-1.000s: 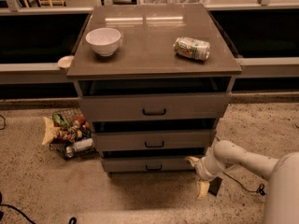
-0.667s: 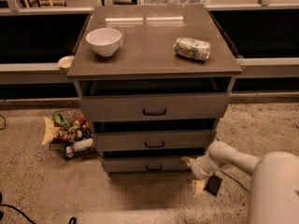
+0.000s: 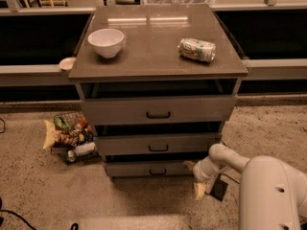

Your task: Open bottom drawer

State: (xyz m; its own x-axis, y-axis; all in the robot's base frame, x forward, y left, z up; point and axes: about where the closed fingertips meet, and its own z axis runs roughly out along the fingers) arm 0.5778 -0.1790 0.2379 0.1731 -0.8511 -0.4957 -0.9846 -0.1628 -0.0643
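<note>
The bottom drawer (image 3: 151,168) is the shortest, narrowest grey-brown front of three, low on the cabinet, with a small black bar handle (image 3: 157,172). Its front sits roughly flush under the middle drawer (image 3: 158,144). My gripper (image 3: 195,178) is at the end of the white arm (image 3: 225,158), low beside the bottom drawer's right end, with pale fingertips near the floor. It is right of the handle and not on it.
The top drawer (image 3: 158,110) is the widest front. On the cabinet top sit a white bowl (image 3: 106,42) and a lying can (image 3: 197,49). A wire basket of snacks (image 3: 69,138) stands on the floor at left. My white body (image 3: 273,195) fills the lower right.
The arm and gripper have shifted left, closer to the bottom drawer's right end. My white body has come further into view. The drawers have not moved.
</note>
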